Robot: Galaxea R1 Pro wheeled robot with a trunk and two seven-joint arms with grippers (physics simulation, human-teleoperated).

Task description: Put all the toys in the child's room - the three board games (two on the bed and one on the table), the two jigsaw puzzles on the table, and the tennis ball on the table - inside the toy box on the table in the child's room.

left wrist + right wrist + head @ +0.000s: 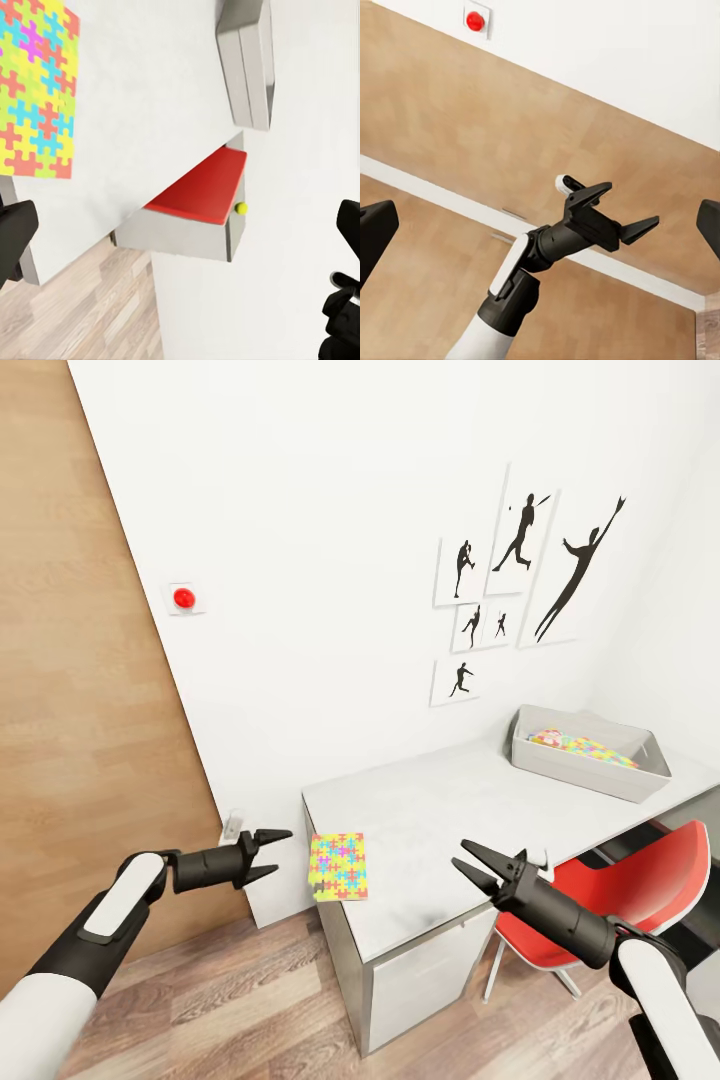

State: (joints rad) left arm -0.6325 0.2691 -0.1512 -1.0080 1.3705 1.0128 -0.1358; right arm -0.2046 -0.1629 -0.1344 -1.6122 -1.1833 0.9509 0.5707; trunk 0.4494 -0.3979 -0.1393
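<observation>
One jigsaw puzzle (338, 866) (34, 82) lies flat at the near left corner of the table (450, 800). The other jigsaw puzzle (585, 748) rests inside the toy box (590, 774) (247, 60) at the table's far right end. My left gripper (280, 852) (631, 204) hangs open just left of the table corner, level with the near puzzle and apart from it. Over the table's front edge my right gripper (460, 855) is open and empty. A small tennis ball (241, 208) shows beyond the red chair; what it rests on I cannot tell. The board games are out of view.
A red chair (620, 880) (202, 184) is tucked under the table by my right arm. A wood panel (90, 740) with a red button (183, 598) (475, 21) beside it stands at the left. Black player silhouettes (520, 580) hang on the white wall.
</observation>
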